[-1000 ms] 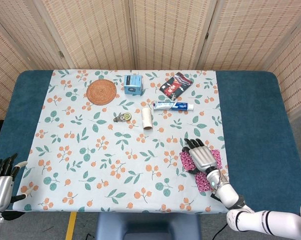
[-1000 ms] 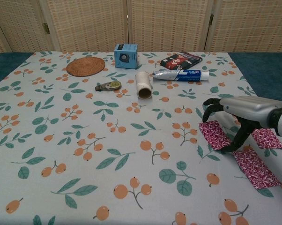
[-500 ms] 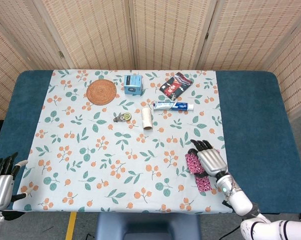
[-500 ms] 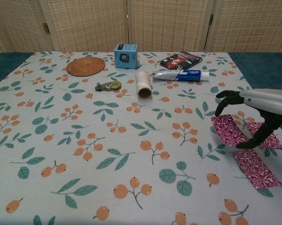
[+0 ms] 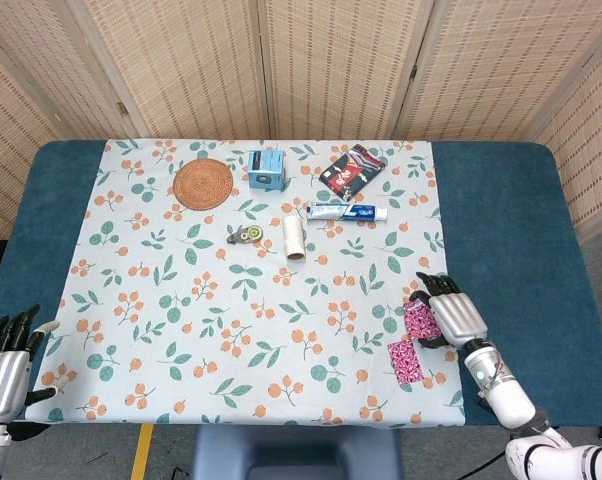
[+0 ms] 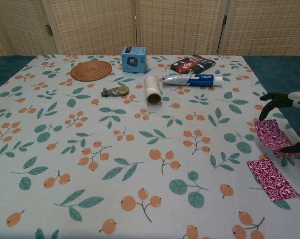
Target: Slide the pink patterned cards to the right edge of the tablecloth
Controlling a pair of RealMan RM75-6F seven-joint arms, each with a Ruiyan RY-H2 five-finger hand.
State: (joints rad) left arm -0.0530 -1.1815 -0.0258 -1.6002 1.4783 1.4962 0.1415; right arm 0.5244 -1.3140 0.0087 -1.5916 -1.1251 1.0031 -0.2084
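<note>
Two pink patterned cards show near the right edge of the floral tablecloth [image 5: 281,300]. The upper card [image 5: 417,319] [image 6: 270,134] is partly under my right hand [image 5: 452,317] [image 6: 291,102], whose fingertips and thumb hold it just off the cloth. The lower card [image 5: 405,361] [image 6: 272,179] lies free just in front of that hand, a little left of it. More cards may be hidden under the hand. My left hand [image 5: 3,362] hovers off the tablecloth's front left corner, its fingers spread, and holds nothing. It does not appear in the chest view.
At the back of the cloth are a woven coaster [image 5: 203,184], a blue box [image 5: 267,169], a dark red packet [image 5: 351,168], a toothpaste tube [image 5: 347,211], a cardboard roll [image 5: 295,237] and a tape dispenser [image 5: 245,235]. Bare blue table [image 5: 506,250] lies right of the cloth.
My right hand has slid to the right, carrying the upper card with it towards the cloth's right edge. The lower card stayed put. The left hand has not moved.
</note>
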